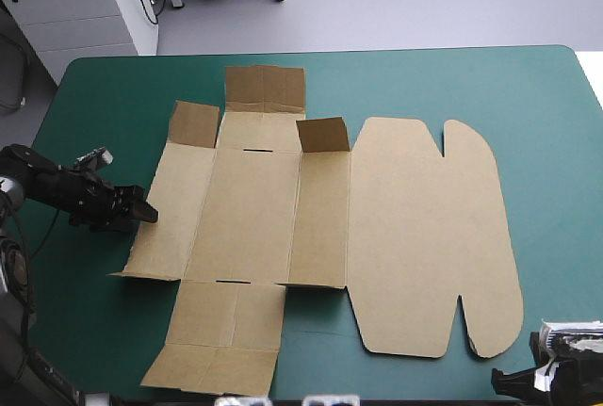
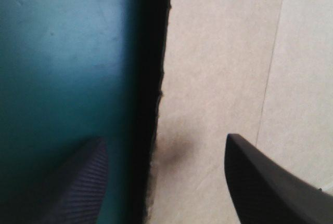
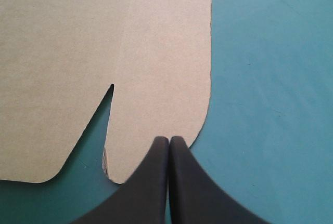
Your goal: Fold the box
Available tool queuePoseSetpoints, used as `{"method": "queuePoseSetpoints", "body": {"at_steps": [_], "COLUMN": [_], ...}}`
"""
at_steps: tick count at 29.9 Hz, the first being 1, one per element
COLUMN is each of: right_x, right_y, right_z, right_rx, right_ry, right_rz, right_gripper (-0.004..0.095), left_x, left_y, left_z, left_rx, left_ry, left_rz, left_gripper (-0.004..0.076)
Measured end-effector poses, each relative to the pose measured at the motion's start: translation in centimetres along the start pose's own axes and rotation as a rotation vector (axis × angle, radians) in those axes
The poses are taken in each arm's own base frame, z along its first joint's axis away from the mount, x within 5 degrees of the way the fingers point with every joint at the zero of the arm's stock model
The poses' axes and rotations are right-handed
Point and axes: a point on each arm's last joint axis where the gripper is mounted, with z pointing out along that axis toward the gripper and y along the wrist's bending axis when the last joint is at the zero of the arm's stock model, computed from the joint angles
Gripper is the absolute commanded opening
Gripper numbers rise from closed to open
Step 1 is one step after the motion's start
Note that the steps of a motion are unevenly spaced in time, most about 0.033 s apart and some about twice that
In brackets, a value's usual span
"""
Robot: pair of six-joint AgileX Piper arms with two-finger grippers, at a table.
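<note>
The brown box (image 1: pixel 320 218) lies spread flat mid-table on the teal-green cover (image 1: pixel 546 114), only the short flaps (image 1: pixel 323 135) round its 11 to 12 o'clock tipped up, with bare cover running wide past its rounded 3 o'clock edge. At the box's 9 o'clock the left gripper (image 1: pixel 148 215) sits with jaws wide, the board's edge running between its black fingers (image 2: pixel 260 182); down at 5 o'clock the right gripper (image 3: pixel 169 140) has its fingers pressed together to a point, right at the lid's (image 1: pixel 424 236) rounded corner
</note>
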Motion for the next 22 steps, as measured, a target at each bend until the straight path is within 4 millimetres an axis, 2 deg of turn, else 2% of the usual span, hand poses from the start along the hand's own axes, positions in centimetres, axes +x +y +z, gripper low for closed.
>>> {"method": "queuePoseSetpoints", "body": {"at_steps": [9,19,22], "right_x": [0.0,0.0,0.0], "right_y": [0.0,0.0,0.0], "right_z": [0.0,0.0,0.0], "right_rx": [0.000,0.000,0.000], "right_ry": [0.001,0.001,0.001], "right_rz": [0.000,0.000,0.000], "right_gripper": [-0.0019,-0.0019,-0.0019], "left_x": [-0.3,-0.9,-0.9], "left_y": [-0.3,-2.7,-2.9], "left_z": [1.3,3.6,3.8], "left_rx": [0.065,0.151,0.153], "left_ry": [0.012,0.052,0.056], "left_rz": [-0.020,0.034,0.039], "left_gripper": [0.0467,0.0467,0.0426]}}
